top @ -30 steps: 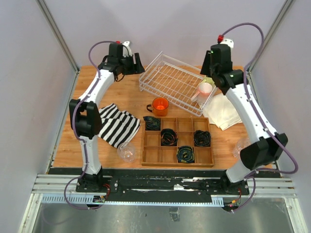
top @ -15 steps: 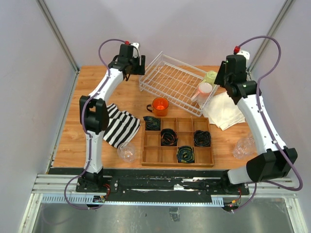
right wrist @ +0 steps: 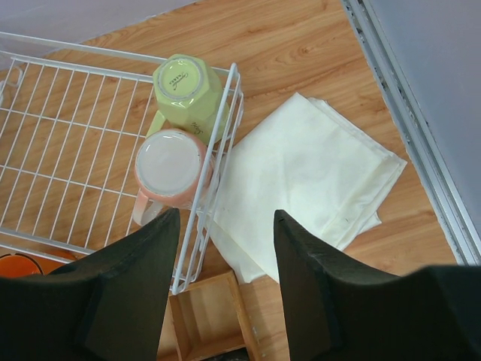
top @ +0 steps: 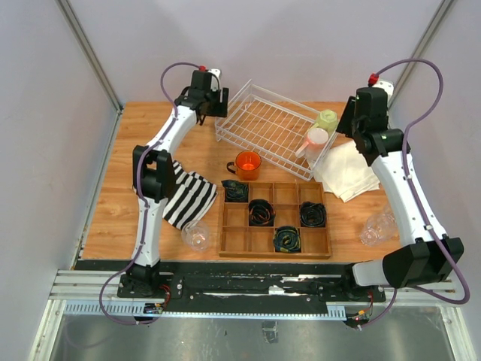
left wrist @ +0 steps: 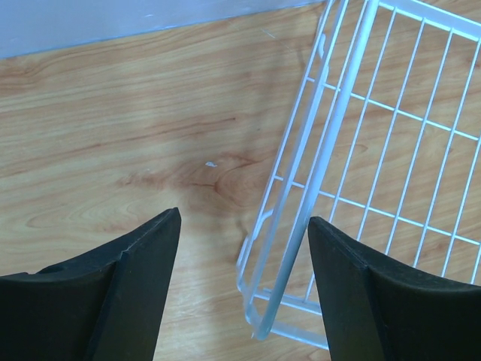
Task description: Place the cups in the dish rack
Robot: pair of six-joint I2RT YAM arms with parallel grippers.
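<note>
The dish rack (top: 267,124) sits skewed at the far middle of the table (top: 124,150). Two cups stand upside down in its right corner, touching each other: the yellow-green mug (right wrist: 188,89) right in the corner and the white-pink mug (right wrist: 171,169) just nearer along the same side wall. The rest of the rack's grid is bare.

The left arm reaches far forward, and the left gripper (left wrist: 244,226) hangs pointing down above the rack's left end. Its jaws are spread wide with the rack's left end rail between them; below them lie the rack's corner wires and bare wood.

The right arm stretches up the right side. The right gripper (right wrist: 223,218) hovers over the rack's right wall, jaws apart and empty, with the two mugs and a folded cream cloth (right wrist: 301,180) under it.

The orange mug (top: 247,162) stands upright on the table, just outside the rack's near side, between the rack and a wooden tray (top: 234,241). Four of the tray's compartments hold coiled black cables (top: 261,212).

A clear tumbler (top: 197,237) lies by the tray's left edge, next to a striped cloth (top: 184,194). A second clear tumbler (top: 376,226) lies to the tray's right, near the right arm.
</note>
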